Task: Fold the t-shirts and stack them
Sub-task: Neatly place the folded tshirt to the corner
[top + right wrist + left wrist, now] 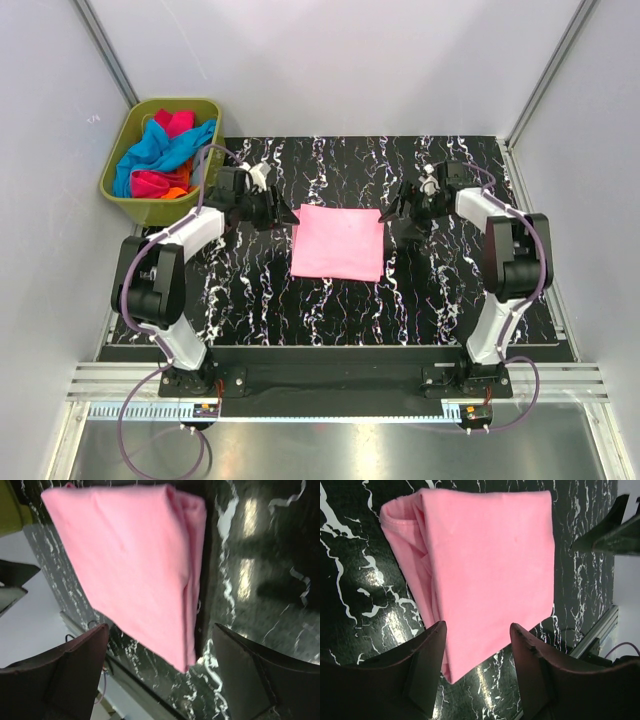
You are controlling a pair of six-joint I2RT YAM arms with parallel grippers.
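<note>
While the folded light pink t-shirt (338, 243) lies flat, the left gripper (280, 214) at its 10 o'clock and the right gripper (393, 212) at 2 o'clock stand open, empty.

The light pink t-shirt (338, 242) lies flat near the middle of the black marbled table (440, 300), folded into a neat rectangle with layered edges along one side, while the other t-shirts (160, 155), blue, magenta and orange, sit crumpled in the green bin (165, 210).
</note>
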